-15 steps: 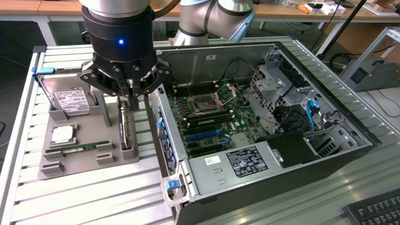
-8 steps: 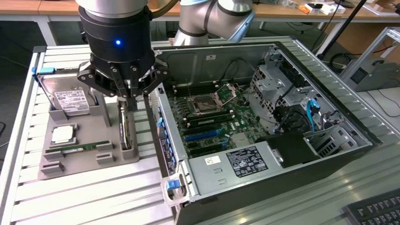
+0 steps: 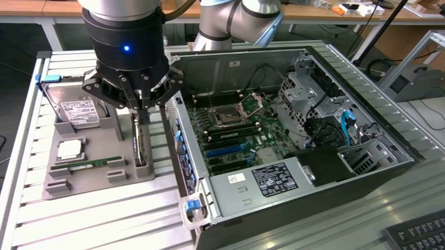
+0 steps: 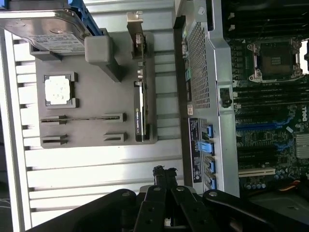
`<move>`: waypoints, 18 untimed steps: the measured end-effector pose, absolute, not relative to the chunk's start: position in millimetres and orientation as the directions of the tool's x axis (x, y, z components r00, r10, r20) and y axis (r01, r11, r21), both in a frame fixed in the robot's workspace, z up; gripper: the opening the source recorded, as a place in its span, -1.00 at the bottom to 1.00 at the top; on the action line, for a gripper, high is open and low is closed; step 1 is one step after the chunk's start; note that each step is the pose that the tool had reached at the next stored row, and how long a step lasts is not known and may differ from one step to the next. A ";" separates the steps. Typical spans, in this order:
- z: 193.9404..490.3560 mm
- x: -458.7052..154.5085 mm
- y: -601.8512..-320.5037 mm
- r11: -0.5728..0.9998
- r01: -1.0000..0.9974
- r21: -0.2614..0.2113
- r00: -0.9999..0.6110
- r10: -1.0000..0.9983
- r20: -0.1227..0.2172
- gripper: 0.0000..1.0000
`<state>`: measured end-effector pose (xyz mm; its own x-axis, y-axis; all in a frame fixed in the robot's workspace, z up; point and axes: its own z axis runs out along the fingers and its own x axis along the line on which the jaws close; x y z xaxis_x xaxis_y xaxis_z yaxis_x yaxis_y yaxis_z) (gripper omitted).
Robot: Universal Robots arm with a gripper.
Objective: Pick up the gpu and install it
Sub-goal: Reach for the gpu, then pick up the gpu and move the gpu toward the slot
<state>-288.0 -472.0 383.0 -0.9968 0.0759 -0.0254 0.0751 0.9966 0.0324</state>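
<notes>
tool (image 3: 143, 113) — fingers together, empty; over gpu (image 3: 141, 145) | gpu — on edge in grey holder (image 3: 88, 185)

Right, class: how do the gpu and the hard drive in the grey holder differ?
The gpu stands on its thin edge; the hard drive shows its broad labelled face. The gpu is dark with a metal bracket; the hard drive is silver. Both sit in the grey holder.

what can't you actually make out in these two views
- gpu: edge-on in both views, faces hidden.
- claw touching the gpu or not: exterior view, the claw covers the card's far end.
- hard drive: wrist view, cut off by the frame edge; exterior view, partly behind the claw.
- label in the case: exterior view, print too small.
</notes>
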 end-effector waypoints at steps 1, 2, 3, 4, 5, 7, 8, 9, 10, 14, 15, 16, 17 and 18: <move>383.0 -288.4 -472.1 0.997 0.075 0.032 -0.997 0.076 -0.025 -0.79; 383.0 -288.8 -472.2 0.997 0.075 0.032 -0.997 0.076 -0.025 -0.79; 383.0 -289.2 -472.3 0.997 0.075 0.032 -0.997 0.076 -0.025 -0.79; 382.9 -289.8 -472.4 0.997 0.075 0.032 -0.997 0.076 -0.025 -0.79; 382.9 -290.5 -472.5 0.997 0.075 0.032 -0.997 0.076 -0.025 -0.79; 382.8 -292.0 -472.7 0.997 0.075 0.032 -0.997 0.076 -0.025 -0.79; 382.7 -292.9 -472.8 0.997 0.075 0.032 -0.997 0.076 -0.025 -0.79; 382.7 -293.7 -472.9 0.997 0.075 0.032 -0.997 0.076 -0.025 -0.79; 382.6 -294.2 -473.0 0.997 0.075 0.032 -0.997 0.076 -0.025 -0.79; 382.6 -294.5 -473.0 0.997 0.075 0.032 -0.997 0.076 -0.025 -0.79; 382.6 -294.6 -473.0 0.997 0.075 0.032 -0.997 0.076 -0.025 -0.79; 382.6 -294.6 -473.0 0.997 0.075 0.032 -0.997 0.076 -0.025 -0.79; 382.6 -294.6 -473.0 0.997 0.075 0.032 -0.997 0.076 -0.025 -0.79; 382.6 -294.5 -473.0 0.997 0.075 0.032 -0.997 0.076 -0.025 -0.79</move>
